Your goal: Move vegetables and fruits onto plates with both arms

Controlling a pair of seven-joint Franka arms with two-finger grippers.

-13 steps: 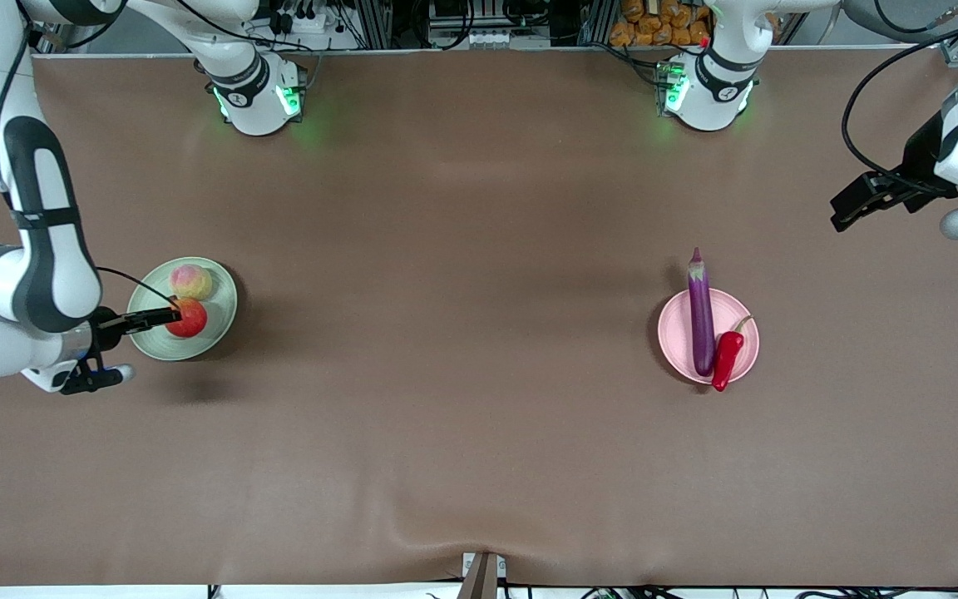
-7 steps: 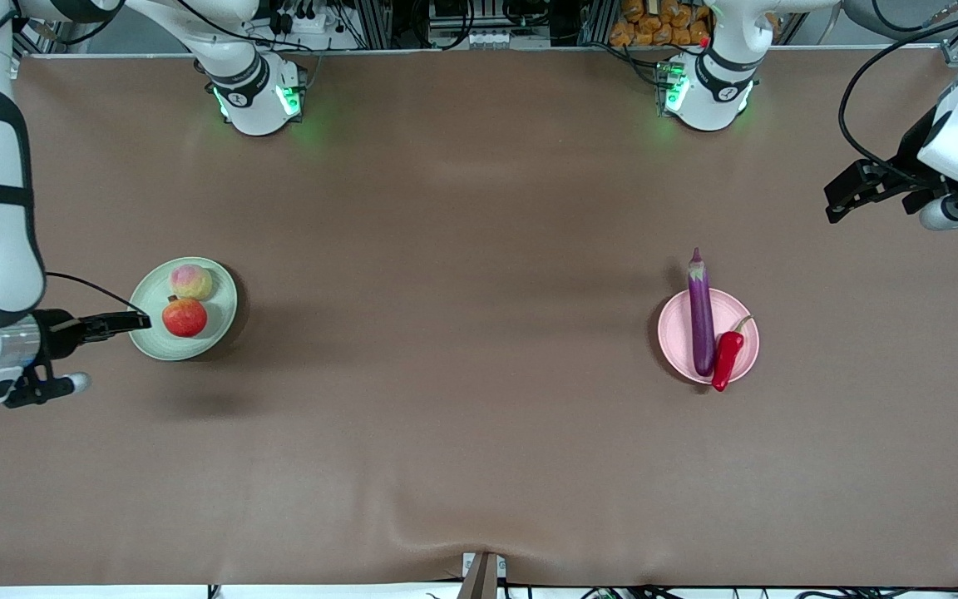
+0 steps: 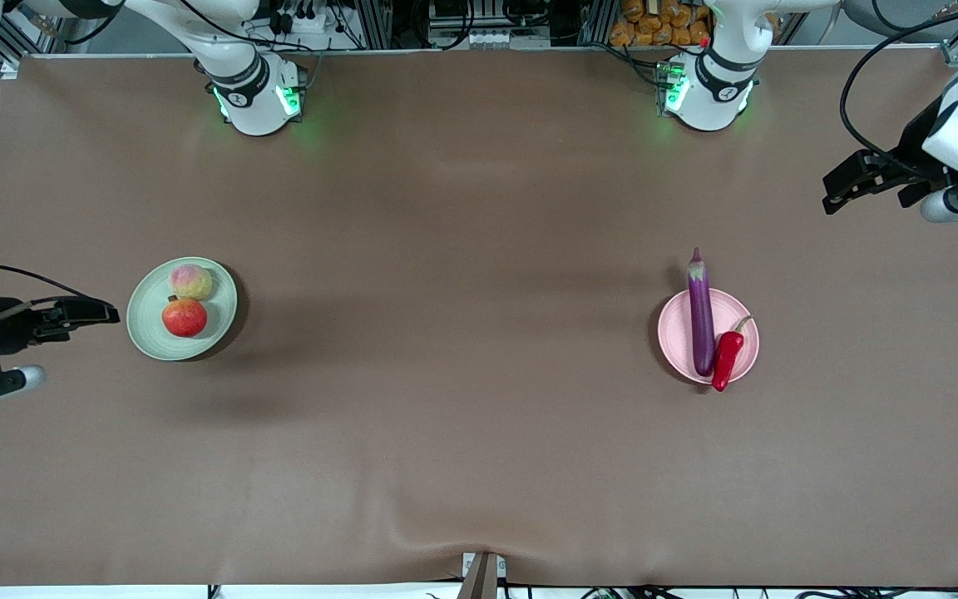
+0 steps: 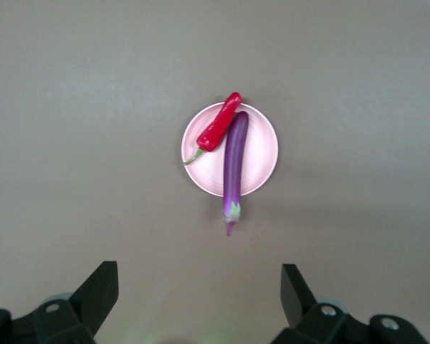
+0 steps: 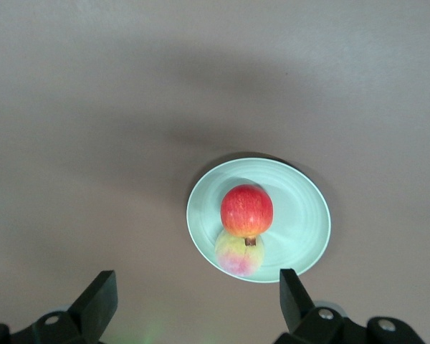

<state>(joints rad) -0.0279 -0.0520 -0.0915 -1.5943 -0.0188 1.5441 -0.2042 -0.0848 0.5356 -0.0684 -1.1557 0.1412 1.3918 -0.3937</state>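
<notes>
A pale green plate [image 3: 146,312] [image 5: 301,215] holds a yellowish-pink peach [image 3: 190,281] [image 5: 238,259] and a round red fruit [image 3: 185,317] [image 5: 246,209], touching each other. The pale pink plate [image 3: 678,333] [image 4: 261,143] carries a long purple eggplant [image 3: 701,312] [image 4: 234,161], its stem end overhanging the rim, with a red chili pepper [image 3: 727,358] [image 4: 218,129] against it. My right gripper [image 3: 101,314] [image 5: 197,283] hangs open and empty just off the green plate's rim, toward the right arm's end. My left gripper [image 3: 835,191] [image 4: 198,279] hangs open and empty over bare table toward the left arm's end.
A brown cloth covers the table [image 3: 462,374], with a wide bare stretch between the two plates. The arm bases [image 3: 259,96] [image 3: 708,91] glow green along one table edge. A small bracket [image 3: 481,574] sits at the edge nearest the front camera.
My right gripper has drawn back from over the red fruit, off the green plate toward the right arm's end. The left gripper has drifted a little toward the bases. Fruits and vegetables stayed put.
</notes>
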